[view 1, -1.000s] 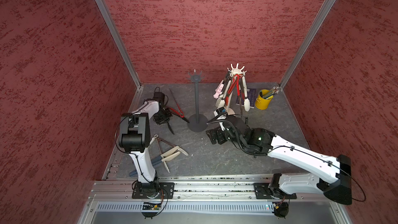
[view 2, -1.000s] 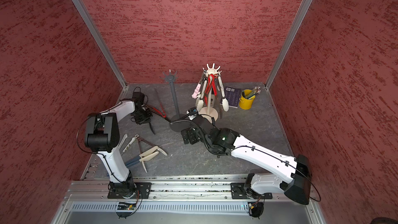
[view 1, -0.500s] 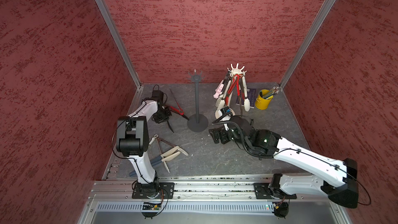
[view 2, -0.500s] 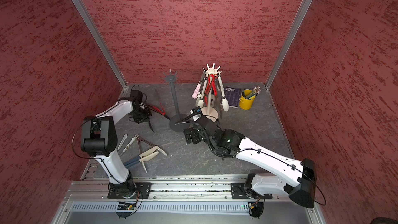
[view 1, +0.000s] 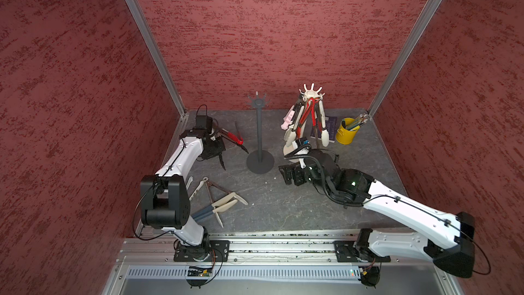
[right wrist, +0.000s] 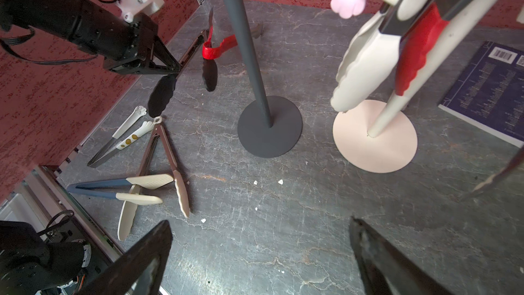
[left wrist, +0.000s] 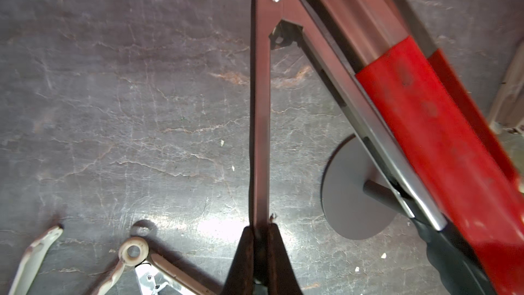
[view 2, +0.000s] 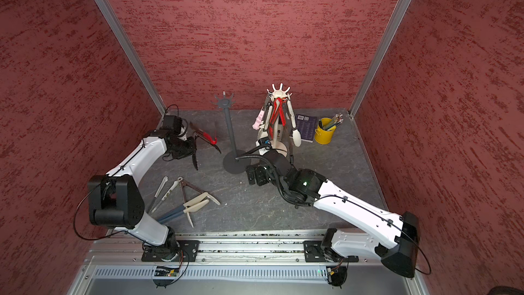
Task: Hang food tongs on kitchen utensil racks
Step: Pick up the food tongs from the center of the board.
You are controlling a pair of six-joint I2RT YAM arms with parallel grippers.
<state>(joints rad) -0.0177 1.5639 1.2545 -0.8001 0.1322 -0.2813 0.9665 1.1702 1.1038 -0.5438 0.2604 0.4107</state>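
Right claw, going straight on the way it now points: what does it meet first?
The open right claw would probably meet bare table just short of the dark rack's base; depth is unclear.

The left arm (view 1: 177,163) reaches toward the back left corner with its wrist bent down and the left gripper (left wrist: 259,229) pinched tight on a metal arm of the black-tipped tongs (left wrist: 261,123), while the right arm (view 1: 397,208) stretches low toward the middle, the right gripper (right wrist: 261,222) spread wide and empty.
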